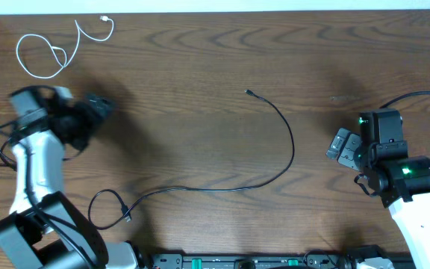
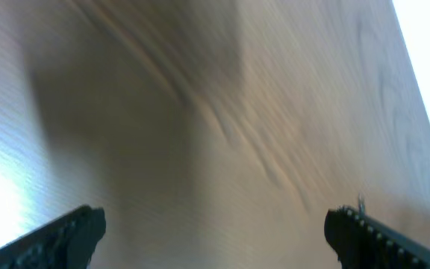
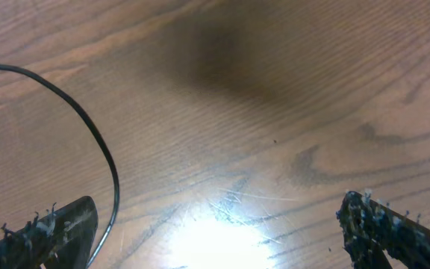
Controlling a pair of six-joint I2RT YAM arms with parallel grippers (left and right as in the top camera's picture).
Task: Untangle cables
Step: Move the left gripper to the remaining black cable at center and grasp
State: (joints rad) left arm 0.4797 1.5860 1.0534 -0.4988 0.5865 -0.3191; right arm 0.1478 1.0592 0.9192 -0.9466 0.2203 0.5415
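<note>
A white cable (image 1: 47, 52) lies in a loose loop at the far left of the wooden table. A long black cable (image 1: 278, 119) curves from a plug near the middle down to a small loop at the front left; part of it shows in the right wrist view (image 3: 103, 149). My left gripper (image 1: 99, 104) is open and empty, just below and right of the white cable; its view (image 2: 215, 232) shows blurred bare wood and a white surface past the table's edge. My right gripper (image 1: 340, 146) is open and empty at the right, apart from the black cable, with one finger near its arc (image 3: 215, 232).
The table's (image 1: 200, 60) far edge runs along the top, with a white surface beyond. Black rails and arm bases line the front edge. A black robot cable (image 1: 416, 96) loops at the far right.
</note>
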